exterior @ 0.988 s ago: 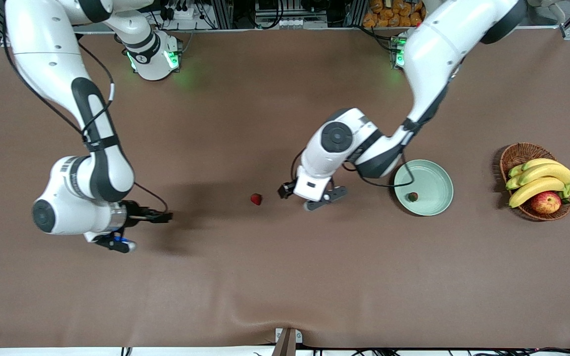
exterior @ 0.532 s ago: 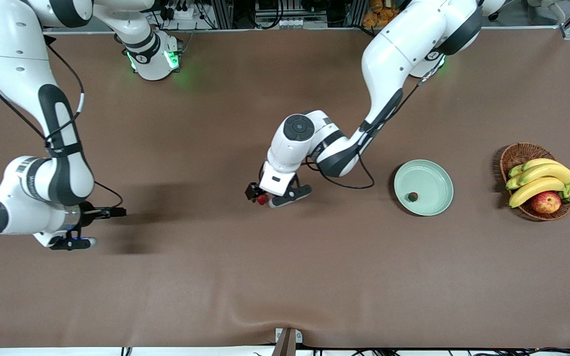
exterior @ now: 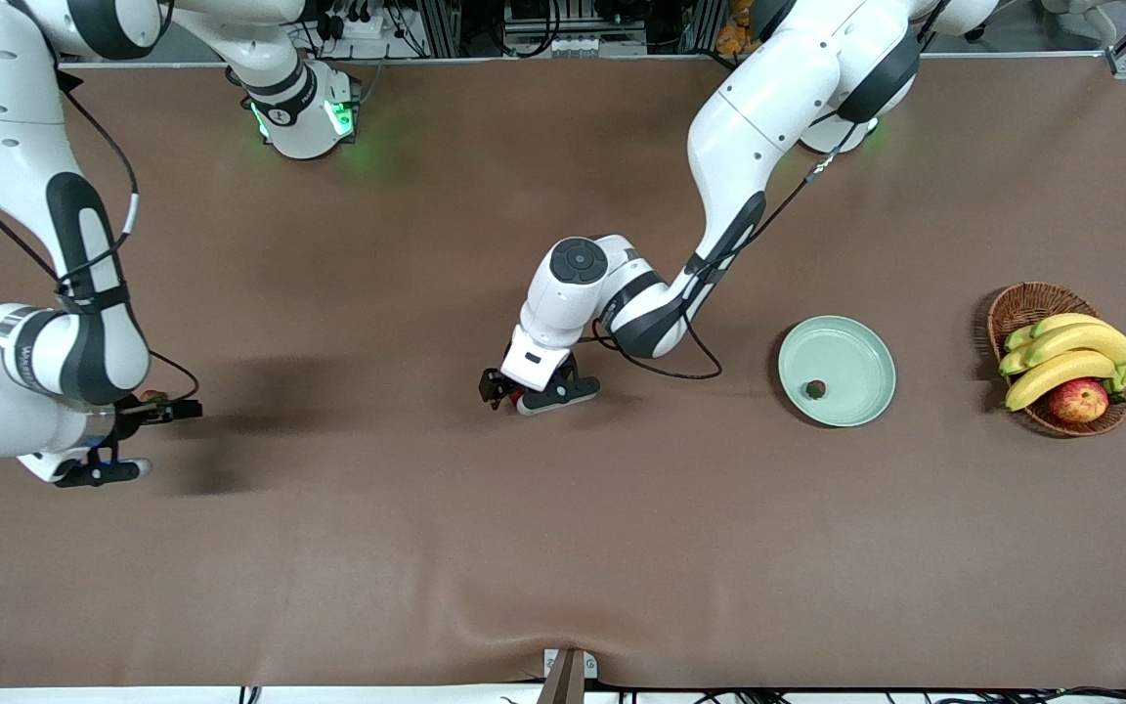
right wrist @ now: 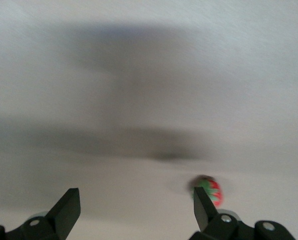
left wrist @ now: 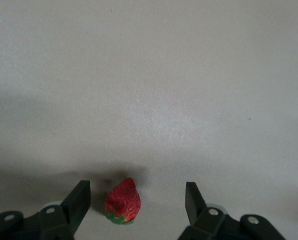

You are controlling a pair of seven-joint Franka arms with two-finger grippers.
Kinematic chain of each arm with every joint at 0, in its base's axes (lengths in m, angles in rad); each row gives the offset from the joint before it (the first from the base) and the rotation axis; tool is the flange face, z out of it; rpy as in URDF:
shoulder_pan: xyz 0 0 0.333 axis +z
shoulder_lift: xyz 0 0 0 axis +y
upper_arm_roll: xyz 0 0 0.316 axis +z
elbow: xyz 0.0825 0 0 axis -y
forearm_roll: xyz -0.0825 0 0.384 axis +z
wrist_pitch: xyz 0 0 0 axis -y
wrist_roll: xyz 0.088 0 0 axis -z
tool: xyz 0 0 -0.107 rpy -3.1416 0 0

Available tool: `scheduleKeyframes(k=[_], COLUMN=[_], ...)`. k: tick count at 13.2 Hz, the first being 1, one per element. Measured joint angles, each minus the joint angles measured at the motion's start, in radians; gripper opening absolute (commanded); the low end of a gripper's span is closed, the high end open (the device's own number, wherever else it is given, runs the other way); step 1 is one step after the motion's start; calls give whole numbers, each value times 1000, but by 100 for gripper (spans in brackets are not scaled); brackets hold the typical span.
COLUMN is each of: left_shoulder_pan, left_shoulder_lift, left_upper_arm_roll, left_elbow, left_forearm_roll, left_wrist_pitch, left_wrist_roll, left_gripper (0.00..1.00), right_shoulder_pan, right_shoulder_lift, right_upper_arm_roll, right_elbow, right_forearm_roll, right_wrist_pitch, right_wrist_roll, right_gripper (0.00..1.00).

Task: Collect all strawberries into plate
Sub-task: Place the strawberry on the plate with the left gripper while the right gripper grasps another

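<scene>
One strawberry (left wrist: 122, 202) lies on the brown table (exterior: 563, 548) near its middle. My left gripper (exterior: 524, 395) is coming down above it, open, with a gap on each side of the berry, which sits closer to one finger (left wrist: 78, 199). A second strawberry (exterior: 151, 396) lies near the right arm's end of the table. My right gripper (exterior: 172, 438) hovers open beside it, the berry (right wrist: 212, 192) just outside one fingertip (right wrist: 203, 202). A third strawberry (exterior: 815, 389) rests in the pale green plate (exterior: 856, 342) toward the left arm's end.
A brown wicker basket (exterior: 1022, 303) with bananas (exterior: 1066, 357) and a red-yellow apple (exterior: 1077, 400) stands next to the plate, closer to the table's end. A fold in the table cover (exterior: 485, 626) runs along the edge nearest the front camera.
The left gripper moved from near the plate toward the table's middle and came down above the strawberry. The right arm swung farther toward its own end of the table, reaching another strawberry.
</scene>
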Motion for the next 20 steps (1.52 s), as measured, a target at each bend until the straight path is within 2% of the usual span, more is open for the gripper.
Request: scheduleKeyframes(k=[3, 6, 8, 10, 12, 14, 16, 18, 20], left_shoulder_pan=[-8, -14, -14, -14, -14, -13, 4, 61, 150], left_shoulder_lift=[16, 29, 29, 29, 28, 26, -2, -86, -210], left_upper_arm_roll=[2, 2, 3, 4, 4, 4, 6, -8, -47], left_elbow=[0, 0, 1, 1, 1, 0, -4, -26, -96], left_forearm_roll=[0, 0, 0, 1, 1, 1, 1, 1, 1], left_wrist_pitch=[0, 0, 0, 0, 0, -7, -57, -123, -161], left_wrist_roll=[23, 42, 46, 46, 47, 47, 47, 47, 48], left_gripper=[73, 58, 32, 0, 0, 0, 0, 0, 0], right_shoulder_pan=[-67, -73, -73, -75, -77, -81, -82, -83, -83], right_shoulder_lift=[22, 37, 40, 48, 57, 59, 59, 59, 59], right_upper_arm_roll=[0, 5, 8, 6, 4, 3, 3, 3, 4], right_elbow=[-5, -8, -12, -18, -26, -34, -37, -38, -37], right_forearm_roll=[-2, -35, -38, -38, -39, -41, -42, -44, -46], right_wrist_pitch=[23, 29, 29, 31, 32, 33, 34, 34, 37], right_wrist_roll=[-94, -103, -103, -103, -103, -104, -119, -131, -139], right_gripper=[100, 100, 100, 98, 82, 55, 38, 16, 0])
